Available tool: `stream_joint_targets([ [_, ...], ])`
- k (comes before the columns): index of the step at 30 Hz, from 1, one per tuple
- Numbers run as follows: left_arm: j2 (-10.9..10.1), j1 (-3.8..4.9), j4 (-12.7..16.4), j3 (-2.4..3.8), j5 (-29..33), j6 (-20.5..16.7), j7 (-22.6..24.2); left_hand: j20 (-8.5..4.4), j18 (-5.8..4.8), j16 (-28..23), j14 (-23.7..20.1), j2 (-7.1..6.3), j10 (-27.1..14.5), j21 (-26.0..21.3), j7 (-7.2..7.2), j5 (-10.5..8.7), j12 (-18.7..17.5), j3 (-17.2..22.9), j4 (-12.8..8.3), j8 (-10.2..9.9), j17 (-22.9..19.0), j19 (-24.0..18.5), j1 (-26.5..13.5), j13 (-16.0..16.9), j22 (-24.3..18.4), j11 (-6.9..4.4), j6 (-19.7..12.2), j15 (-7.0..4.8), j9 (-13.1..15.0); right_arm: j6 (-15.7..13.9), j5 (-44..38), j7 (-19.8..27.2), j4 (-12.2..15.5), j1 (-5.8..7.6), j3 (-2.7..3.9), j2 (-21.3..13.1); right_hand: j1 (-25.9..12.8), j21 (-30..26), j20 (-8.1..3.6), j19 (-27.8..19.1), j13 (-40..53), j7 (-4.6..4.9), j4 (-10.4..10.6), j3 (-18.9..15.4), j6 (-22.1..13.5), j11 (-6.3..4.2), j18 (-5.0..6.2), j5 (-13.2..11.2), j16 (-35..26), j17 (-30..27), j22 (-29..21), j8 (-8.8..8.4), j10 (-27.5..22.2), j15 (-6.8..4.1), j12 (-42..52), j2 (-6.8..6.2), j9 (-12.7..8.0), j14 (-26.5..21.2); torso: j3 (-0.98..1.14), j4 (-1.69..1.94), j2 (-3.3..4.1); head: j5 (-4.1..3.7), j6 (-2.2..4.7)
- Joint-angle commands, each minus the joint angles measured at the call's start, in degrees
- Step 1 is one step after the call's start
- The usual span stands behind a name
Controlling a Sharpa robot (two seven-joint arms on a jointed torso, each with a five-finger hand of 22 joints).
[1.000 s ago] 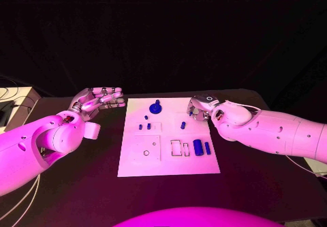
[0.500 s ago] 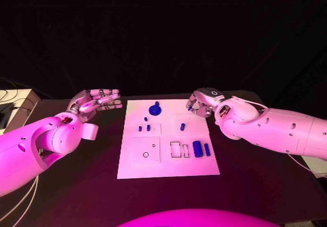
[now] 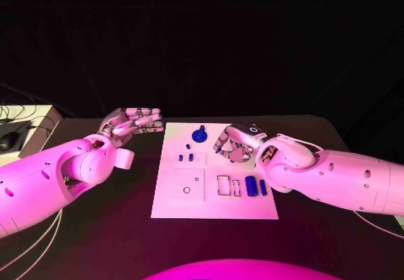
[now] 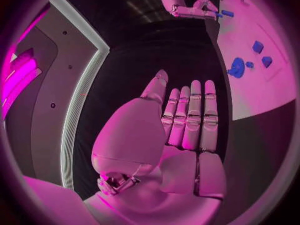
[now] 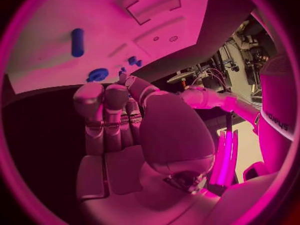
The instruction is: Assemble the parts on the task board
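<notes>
Over the task board's [image 3: 173,207] far right part, the right hand [image 3: 236,143] hovers with fingers curled on a small blue peg, blue parts [image 3: 257,186] lying nearer. Left of the board, the left hand [image 3: 131,122] hangs empty, fingers apart, over bare table [image 3: 110,233].

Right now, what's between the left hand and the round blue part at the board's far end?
Head view: only bare black table and white task board edge lie between left hand and round blue part.

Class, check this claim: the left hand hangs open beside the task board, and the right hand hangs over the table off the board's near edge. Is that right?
Not quite. The left hand is open beside the task board, as stated, but the right hand is over the board's far part, near the round blue part, not off its near edge. The head view shows this.
</notes>
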Motion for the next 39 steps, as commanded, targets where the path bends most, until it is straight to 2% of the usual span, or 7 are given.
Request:
stream_joint_targets([
  [1,0.39,0.00,0.54,0.04,-0.14,-1.23,1.35,0.00,-0.55,0.06,0.10,0.18,0.08,0.23,-0.15,0.00,-0.20,-0.10,-0.21,-0.20,0.09,0.19,-0.06,-0.03,-0.10,-0.10,0.22,0.24,-0.03,1.16,-5.13,-0.34,0.61,-0.93,-0.22,1.34,-0.12,0.12,-0.27,1.81,0.21,0.02,-0.34,0.09,0.42,-2.58,1.08,0.58,0.24,-0.05,5.52,-0.18,4.43,-0.26,0.32,0.36,-0.10,-0.08,-0.09,0.14,-0.04,1.24,-0.13],
  [6,0.61,0.00,1.04,0.04,0.12,-2.10,1.33,-0.03,-0.53,0.08,0.17,0.31,0.15,0.27,-0.07,0.00,-0.20,-0.04,-0.16,-0.20,0.09,0.23,-0.09,-0.03,-0.10,-0.13,0.26,0.20,-0.03,1.66,-7.59,-1.21,0.43,-2.40,-0.46,3.67,-0.19,0.18,-0.27,1.80,0.21,0.01,-0.36,0.05,0.45,-2.59,1.09,0.73,0.23,-0.11,5.51,-0.18,4.43,-0.27,0.32,0.32,-0.11,-0.07,-0.11,0.09,-0.04,1.84,-0.29],
  [9,0.62,0.00,1.21,0.04,0.18,-2.29,1.40,-0.05,-0.55,0.05,0.16,0.22,0.14,0.32,-0.12,0.00,-0.23,-0.01,-0.16,-0.24,0.06,0.25,-0.09,-0.04,-0.13,-0.11,0.26,0.22,-0.05,1.96,-8.48,-1.65,0.27,-3.06,-0.54,4.63,-0.19,0.18,-0.27,1.80,0.21,0.01,-0.36,0.05,0.45,-2.59,1.09,0.73,0.23,-0.11,5.51,-0.18,4.43,-0.27,0.32,0.32,-0.11,-0.07,-0.16,0.23,0.02,2.03,-0.50],
  [14,0.50,0.00,1.37,0.04,0.23,-2.42,1.46,-0.05,-0.55,0.05,0.16,0.22,0.14,0.32,-0.12,0.00,-0.23,-0.01,-0.16,-0.24,0.06,0.25,-0.09,-0.04,-0.13,-0.11,0.26,0.22,-0.05,2.12,-9.74,-2.66,-0.24,-3.93,-0.62,6.11,-0.24,0.36,-0.29,1.84,0.21,0.02,-0.43,0.07,0.48,-2.60,1.09,0.78,0.26,-0.18,5.53,-0.18,4.47,-0.29,0.32,0.34,-0.12,-0.03,-0.06,0.12,0.08,3.02,-1.05],
  [21,0.36,0.01,1.50,0.04,0.24,-2.40,1.41,-0.06,-0.58,0.06,0.16,0.16,0.13,0.36,-0.18,0.03,-0.22,0.06,-0.15,-0.23,0.01,0.21,-0.11,-0.03,-0.20,-0.12,0.24,0.21,-0.04,3.72,-10.42,-3.27,-0.83,-4.50,-0.73,7.42,-0.31,0.30,-0.29,1.84,0.21,0.02,-0.46,0.10,0.47,-2.60,1.12,0.70,0.28,-0.24,5.50,-0.19,4.46,-0.29,0.31,0.39,-0.13,-0.02,-0.10,0.19,0.16,3.91,-1.79],
  [24,0.27,0.01,1.54,0.04,0.24,-2.35,1.34,-0.06,-0.58,0.06,0.16,0.16,0.13,0.36,-0.18,0.03,-0.22,0.06,-0.15,-0.23,0.01,0.21,-0.11,-0.03,-0.20,-0.12,0.24,0.21,-0.04,4.92,-10.54,-3.28,-1.08,-4.65,-0.83,7.76,-0.31,0.30,-0.29,1.84,0.21,0.02,-0.46,0.10,0.47,-2.60,1.12,0.70,0.28,-0.24,5.50,-0.19,4.46,-0.29,0.31,0.39,-0.13,-0.02,-0.08,0.05,0.05,4.21,-2.28],
  [39,-0.13,0.03,1.60,0.04,0.21,-2.26,1.11,-0.05,-0.60,0.03,0.10,0.04,0.09,0.42,-0.10,0.03,-0.22,0.10,-0.09,-0.23,-0.06,0.17,-0.16,-0.03,-0.33,-0.10,0.17,0.24,-0.04,6.82,-11.13,-3.28,-1.30,-4.94,-1.07,7.95,-0.40,0.41,-0.28,1.81,0.21,0.03,-0.59,0.04,0.47,-2.60,1.11,0.63,0.32,-0.35,5.51,-0.18,4.44,-0.28,0.31,0.45,-0.13,-0.03,-0.02,-0.01,0.03,4.86,-3.14],
])
